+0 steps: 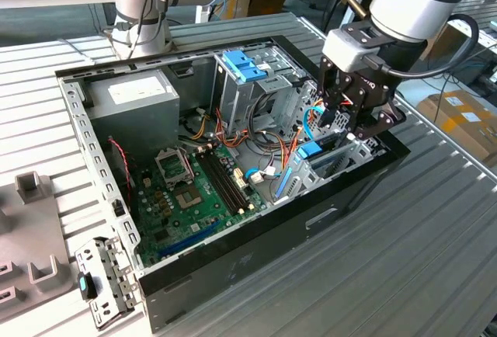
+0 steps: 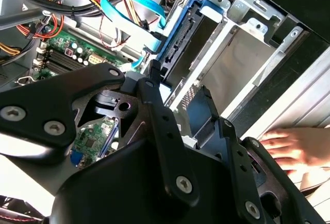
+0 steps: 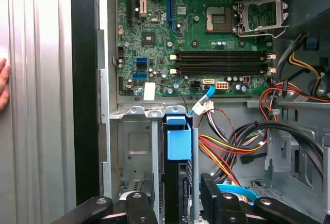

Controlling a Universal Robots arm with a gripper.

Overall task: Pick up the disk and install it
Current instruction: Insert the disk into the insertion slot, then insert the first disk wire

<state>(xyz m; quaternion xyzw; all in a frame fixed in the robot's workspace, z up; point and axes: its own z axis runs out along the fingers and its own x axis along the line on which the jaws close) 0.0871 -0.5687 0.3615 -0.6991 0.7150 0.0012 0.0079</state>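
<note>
Dark flat rectangular disk in blue plastic rails stands edgewise in grey metal bay, at 3 o'clock in the exterior view's black case. Black tool hangs over it; clamped or spread, cannot tell. Judged stiff and fragile: hold by the rail edges.

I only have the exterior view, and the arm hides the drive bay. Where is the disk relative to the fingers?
Observer: In the first wrist view the disk stands on edge in a slot of the bay. The fingers of the gripper are apart, one on each side of it.
Operator: Is anything close to the case on the side I can't see?
Observer: Yes. In the second wrist view a person's hand lies flat on the table, just outside the wall of the case.
</note>
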